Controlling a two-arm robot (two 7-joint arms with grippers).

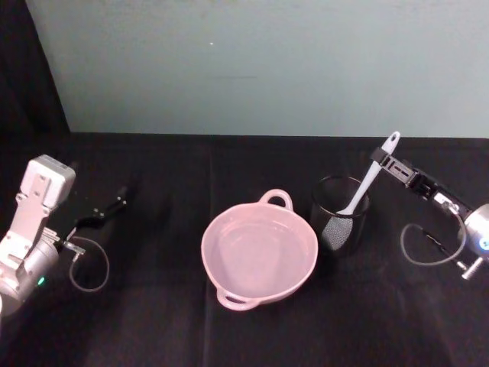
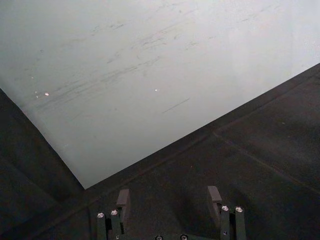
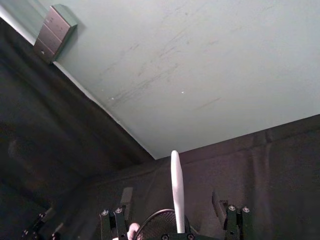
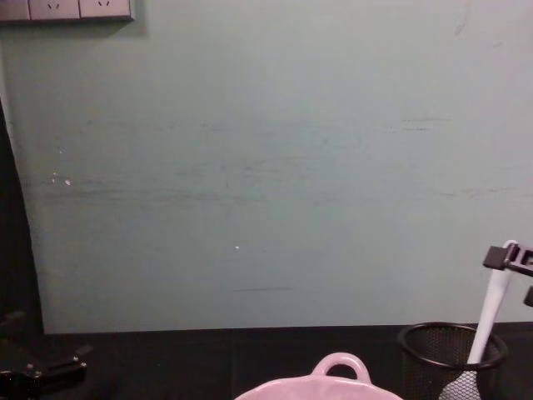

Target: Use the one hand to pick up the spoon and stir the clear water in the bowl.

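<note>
White spoon (image 1: pixel 369 180) in mesh cup (image 1: pixel 340 229); R pincer (image 1: pixel 380 157) open astride handle; L pincer (image 2: pixel 169 193) open, parked left.

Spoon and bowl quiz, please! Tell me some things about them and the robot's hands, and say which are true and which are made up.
1. The spoon stands in the black mesh cup. True.
2. The spoon is already stirring in the bowl. False: it is in the cup, beside the bowl.
3. The right gripper is at the spoon's handle, with its fingers open on either side of it. True.
4. The left gripper holds the bowl's loop handle. False: it sits far off on the robot's left, open and holding nothing.
5. The cup is on the robot's left of the bowl. False: it is on the right.
</note>
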